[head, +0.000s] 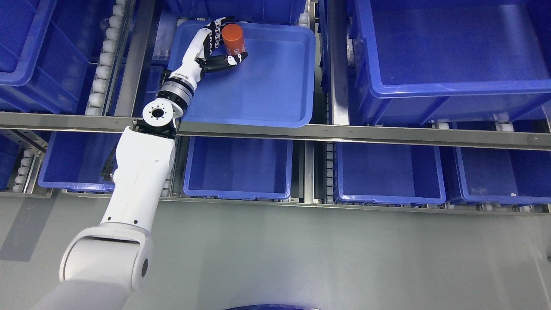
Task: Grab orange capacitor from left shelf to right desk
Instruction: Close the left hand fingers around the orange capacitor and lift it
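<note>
An orange cylindrical capacitor (233, 38) stands in the far left corner of a shallow blue tray (275, 86) on the upper shelf level. My left hand (224, 43) reaches up into that tray from the lower left. Its fingers curl around the capacitor's far side while the dark thumb (226, 61) lies under its near end. The hand is not yet closed on the capacitor. My white left forearm (140, 181) crosses the shelf's metal rail.
Deep blue bins (452, 77) stand to the right and left (38, 56) on the upper level. Several smaller blue bins (239, 168) sit on the lower level. A metal rail (344, 131) runs across the shelf front, roller tracks (105, 56) lie between bins, and grey floor (323, 254) is below.
</note>
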Motion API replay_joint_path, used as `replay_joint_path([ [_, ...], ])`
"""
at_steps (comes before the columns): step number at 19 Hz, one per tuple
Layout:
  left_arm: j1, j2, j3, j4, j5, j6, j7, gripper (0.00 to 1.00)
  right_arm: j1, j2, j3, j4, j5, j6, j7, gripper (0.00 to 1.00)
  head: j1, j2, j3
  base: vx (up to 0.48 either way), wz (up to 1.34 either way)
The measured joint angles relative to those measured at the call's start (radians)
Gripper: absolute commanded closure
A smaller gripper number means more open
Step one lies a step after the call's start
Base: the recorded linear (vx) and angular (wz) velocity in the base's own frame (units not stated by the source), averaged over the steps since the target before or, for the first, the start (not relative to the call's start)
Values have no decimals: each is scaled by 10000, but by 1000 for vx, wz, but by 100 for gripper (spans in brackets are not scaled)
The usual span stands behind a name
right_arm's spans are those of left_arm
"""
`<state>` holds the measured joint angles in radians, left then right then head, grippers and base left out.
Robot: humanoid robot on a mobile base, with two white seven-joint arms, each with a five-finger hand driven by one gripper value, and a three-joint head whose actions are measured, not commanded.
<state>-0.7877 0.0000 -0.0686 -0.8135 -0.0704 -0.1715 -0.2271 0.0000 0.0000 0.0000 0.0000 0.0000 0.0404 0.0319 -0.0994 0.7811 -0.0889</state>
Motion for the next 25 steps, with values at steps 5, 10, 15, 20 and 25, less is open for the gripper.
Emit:
replay_joint_path([
  [5,-251,0,-243,348,153,-1,-9,30,0,0,0,0,0,-2,-1,0,0,0,0,0,0],
  [10,-382,0,-450,617,455,-96,-9,62,0,0,0,0,0,-3,-2,0,0,0,0,0,0],
  [15,-427,0,-488,786,604,-422,-9,85,0,0,0,0,0,-3,-2,0,0,0,0,0,0],
  [20,-392,0,-332,896,877,-991,-20,100,0,0,0,0,0,-3,-2,0,0,0,0,0,0],
  [25,-289,0,21,549,1394,-1262,-184,100,0,0,0,0,0,-3,-2,0,0,0,0,0,0],
])
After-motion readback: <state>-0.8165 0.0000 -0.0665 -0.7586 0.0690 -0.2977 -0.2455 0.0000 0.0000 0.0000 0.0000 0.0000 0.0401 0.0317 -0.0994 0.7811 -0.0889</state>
